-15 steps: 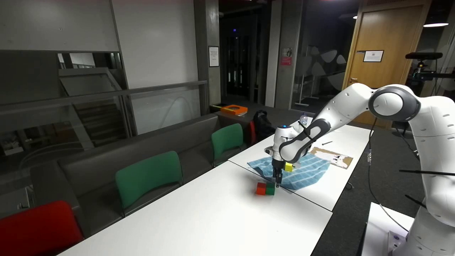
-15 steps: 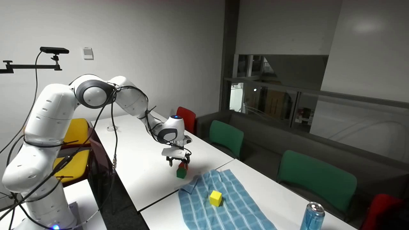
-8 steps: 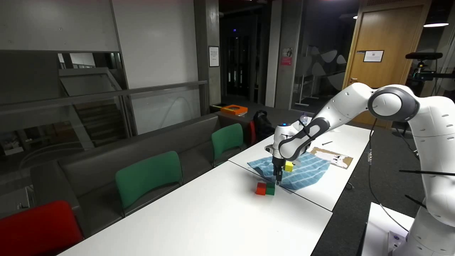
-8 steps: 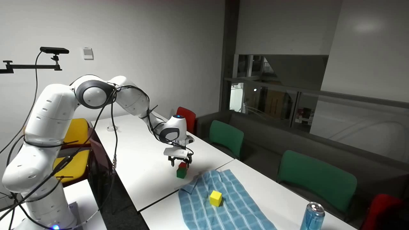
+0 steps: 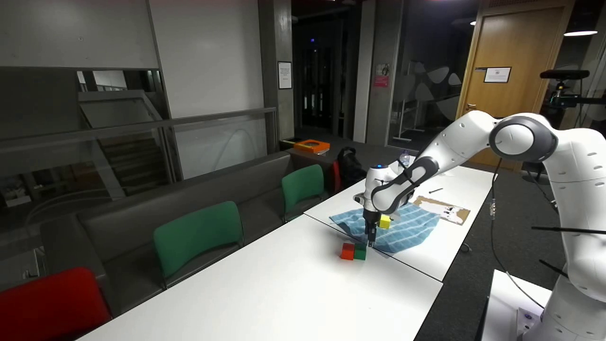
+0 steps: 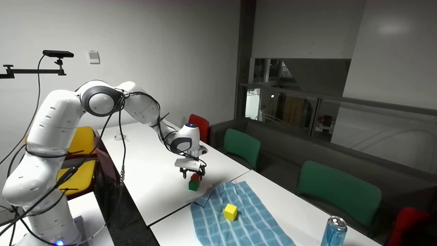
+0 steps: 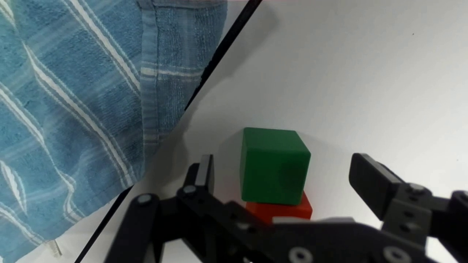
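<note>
Gripper (image 7: 283, 164) spread wide near the green cube (image 7: 276, 171)

Wrist view, left to right: blue towel (image 7: 80, 91), bearing the yellow cube (image 6: 230, 212) in both exterior views; then green cube on the table (image 7: 384, 91), seen between the fingers (image 7: 373, 180) and apart from both. Red cube (image 7: 272, 210) beside it, partly hidden by gripper; the two probably touch.

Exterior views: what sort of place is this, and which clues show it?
Probably a shared meeting or study area: white tables, green chairs and a long bench sofa.
</note>
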`<act>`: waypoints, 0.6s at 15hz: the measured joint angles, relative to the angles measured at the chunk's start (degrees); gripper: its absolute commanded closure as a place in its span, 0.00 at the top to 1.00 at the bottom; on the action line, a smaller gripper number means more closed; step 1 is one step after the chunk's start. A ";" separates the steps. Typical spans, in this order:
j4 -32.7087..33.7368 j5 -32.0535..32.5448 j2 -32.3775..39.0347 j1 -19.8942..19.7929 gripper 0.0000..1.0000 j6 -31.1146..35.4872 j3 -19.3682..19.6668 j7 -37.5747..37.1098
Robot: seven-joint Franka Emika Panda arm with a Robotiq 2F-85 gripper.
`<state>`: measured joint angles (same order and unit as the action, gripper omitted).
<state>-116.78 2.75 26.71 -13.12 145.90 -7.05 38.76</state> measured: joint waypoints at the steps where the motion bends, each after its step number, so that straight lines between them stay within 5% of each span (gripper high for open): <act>1: 0.16 0.00 0.21 0.08 1.00 0.00 0.00 0.00; 9: 5.54 0.01 4.93 1.76 1.00 -0.45 0.05 -1.65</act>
<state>-111.23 2.76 31.64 -11.36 145.46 -7.00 37.11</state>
